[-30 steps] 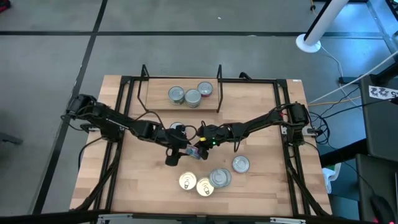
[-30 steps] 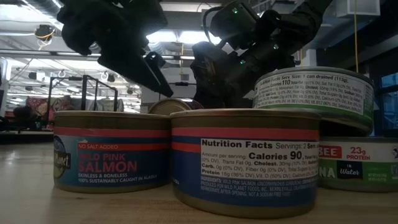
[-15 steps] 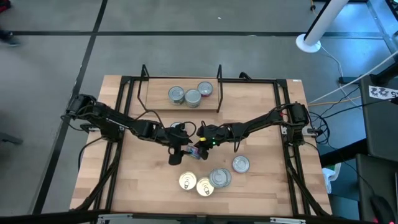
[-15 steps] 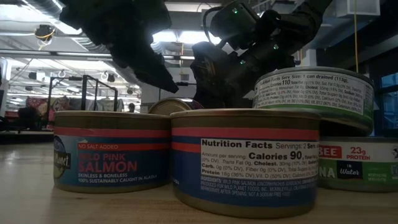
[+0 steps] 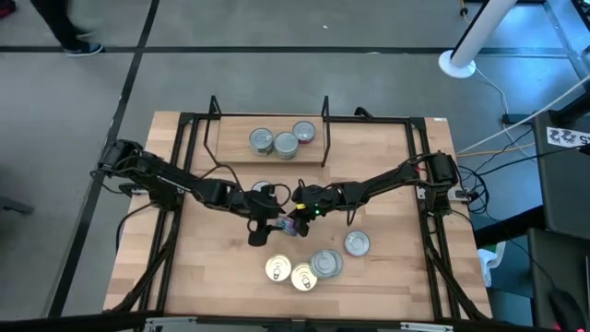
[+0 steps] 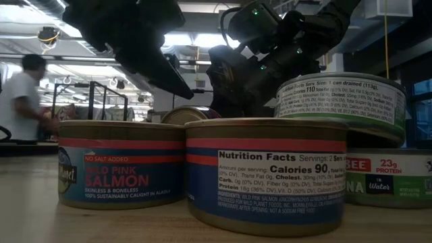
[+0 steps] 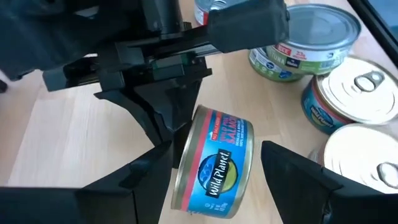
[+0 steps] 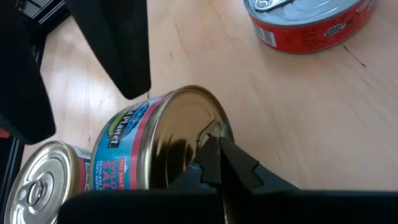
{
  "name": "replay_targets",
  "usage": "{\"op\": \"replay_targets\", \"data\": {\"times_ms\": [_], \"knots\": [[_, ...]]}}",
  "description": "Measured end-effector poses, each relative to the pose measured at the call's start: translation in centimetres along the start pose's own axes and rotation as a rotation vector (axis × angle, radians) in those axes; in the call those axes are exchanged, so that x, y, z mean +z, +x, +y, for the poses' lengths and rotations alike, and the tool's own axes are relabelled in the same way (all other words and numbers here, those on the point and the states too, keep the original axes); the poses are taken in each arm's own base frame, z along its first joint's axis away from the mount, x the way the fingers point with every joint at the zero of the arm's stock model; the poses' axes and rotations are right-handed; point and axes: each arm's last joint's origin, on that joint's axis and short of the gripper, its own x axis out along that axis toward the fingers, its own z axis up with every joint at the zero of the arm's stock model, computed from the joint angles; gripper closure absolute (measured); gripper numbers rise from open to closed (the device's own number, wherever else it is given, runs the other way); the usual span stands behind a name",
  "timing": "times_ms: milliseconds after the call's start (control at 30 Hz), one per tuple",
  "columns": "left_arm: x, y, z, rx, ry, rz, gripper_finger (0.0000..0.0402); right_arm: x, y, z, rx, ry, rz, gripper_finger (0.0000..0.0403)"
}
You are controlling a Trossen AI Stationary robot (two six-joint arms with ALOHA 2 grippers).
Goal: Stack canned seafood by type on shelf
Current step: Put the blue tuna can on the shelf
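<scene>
A blue-and-pink salmon tin [image 7: 214,165] lies tipped up at the table's middle [image 5: 293,227], its gold end [image 8: 180,134] turned to my right gripper. My right gripper [image 8: 217,154] is shut, with its tips on that end. My left gripper [image 7: 214,155] is open, one finger on each side of the tin. I cannot tell whether its fingers touch the tin. The shelf [image 5: 230,152] at the far side holds three tins [image 5: 286,143] standing on its board. My right gripper presses its shut fingertips [image 8: 214,158] against the tin's gold end near the rim [image 8: 198,144]. It comes slanting down from the table's right. The tin is tipped off its flat end, with its label side up and its lower edge on the table.
Several tins stand near the front edge [image 5: 304,272]; one tin [image 6: 341,101] sits stacked on another [image 6: 388,177]. A red-labelled tin [image 8: 305,25] stands between the arms and the shelf [image 5: 263,189]. A person walks in the room behind [image 6: 23,94].
My left gripper has rolled a little at the wrist over the tipped tin and stayed where it was. The tin and my right gripper have kept still.
</scene>
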Motion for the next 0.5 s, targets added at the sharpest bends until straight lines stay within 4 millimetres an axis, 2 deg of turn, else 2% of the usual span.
{"op": "replay_targets", "data": {"times_ms": [333,500], "knots": [[0.0,0.0,0.1,0.018,0.063,0.001,0.016,0.0,0.0,0.0,0.0,0.0,0.0,0.0402],[-0.5,1.0,-0.1,0.015,0.07,0.025,0.016,0.0,0.0,0.0,0.0,0.0,0.0,0.0402]]}}
